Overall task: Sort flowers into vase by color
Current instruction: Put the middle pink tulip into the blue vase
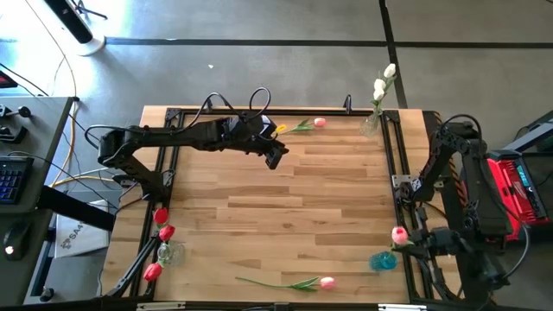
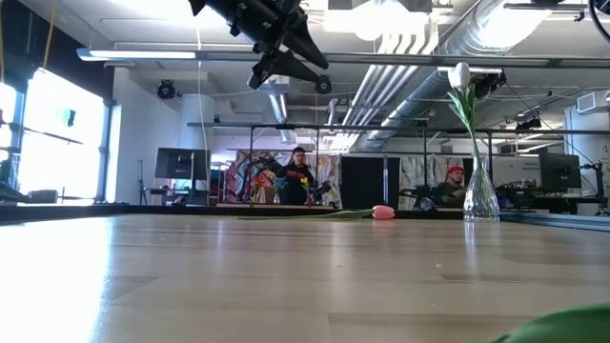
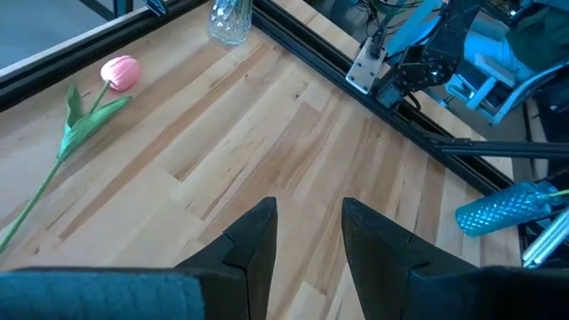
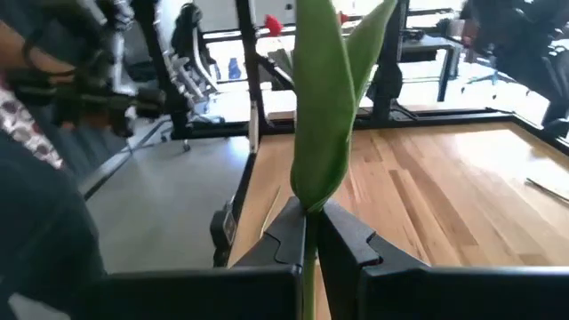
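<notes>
Light wooden slat table [image 1: 276, 216] lies below both my grippers. My left gripper [image 1: 278, 156] hangs above it, fingers [image 3: 253, 240] narrowly parted, empty; a loose pink artificial tulip [image 3: 119, 71] lies ahead. My right gripper [image 4: 313, 233] clamps a pink tulip's green stem [image 4: 322, 116] beside the blue textured vase [image 1: 384, 260].

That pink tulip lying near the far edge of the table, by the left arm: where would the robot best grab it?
Probably on the bare green stem, just below the leaf. The pink tulip lies flat on the table, so coming straight down from above suits it, fingers straddling the thin stem crosswise. The bud looks soft and the leaf floppy, so both seem poorer holds. The left gripper hovers open nearby.
</notes>
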Tool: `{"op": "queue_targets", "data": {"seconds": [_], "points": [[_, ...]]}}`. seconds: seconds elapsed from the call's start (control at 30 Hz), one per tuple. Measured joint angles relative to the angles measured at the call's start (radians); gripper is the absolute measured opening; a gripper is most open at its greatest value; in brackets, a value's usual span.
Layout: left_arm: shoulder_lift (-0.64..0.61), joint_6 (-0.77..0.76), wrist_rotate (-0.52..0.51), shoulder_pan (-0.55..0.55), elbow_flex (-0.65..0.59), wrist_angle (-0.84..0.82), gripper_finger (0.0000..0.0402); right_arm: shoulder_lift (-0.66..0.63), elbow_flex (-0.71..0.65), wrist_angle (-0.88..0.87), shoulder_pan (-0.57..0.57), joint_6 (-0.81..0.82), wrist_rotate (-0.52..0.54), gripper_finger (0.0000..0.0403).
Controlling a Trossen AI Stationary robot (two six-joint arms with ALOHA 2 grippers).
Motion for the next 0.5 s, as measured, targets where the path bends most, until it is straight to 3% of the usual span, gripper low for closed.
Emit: {"op": "queue_targets", "data": {"seconds": [0.23,0.5], "points": [[0.0,-0.026,0.013,0.0,0.0,-0.001,0.0117,-0.001,0.0,0.013,-0.026,0.062,-0.04,0.0036],[0.0,-0.026,0.015,0.0,0.0,-0.002,0.0117,-0.003,0.0,0.018,-0.026,0.202,-0.132,0.0113]]}}
